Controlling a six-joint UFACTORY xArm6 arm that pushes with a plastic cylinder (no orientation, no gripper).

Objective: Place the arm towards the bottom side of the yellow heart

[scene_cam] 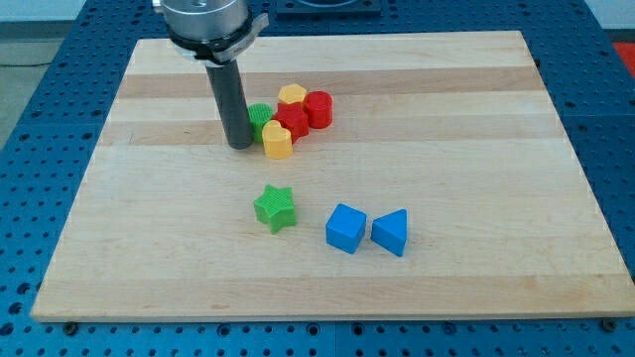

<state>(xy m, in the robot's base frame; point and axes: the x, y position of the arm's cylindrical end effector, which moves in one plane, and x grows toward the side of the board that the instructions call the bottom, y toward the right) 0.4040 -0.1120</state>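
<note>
My tip (239, 146) rests on the wooden board (476, 149), just left of a tight cluster of blocks. One of them is a yellow block (278, 140), which looks like the heart. It lies a short way to the right of the tip, at about the same height in the view. Above it sit a red star-like block (292, 121), a green block (261, 117) partly hidden by the rod, a second yellow block (292, 95) and a red cylinder (318, 109). Whether the tip touches the green block cannot be told.
A green star (275, 208) lies lower down near the board's middle. A blue cube (345, 228) and a blue triangle (390, 232) sit side by side to its right. The board lies on a blue perforated table (30, 149).
</note>
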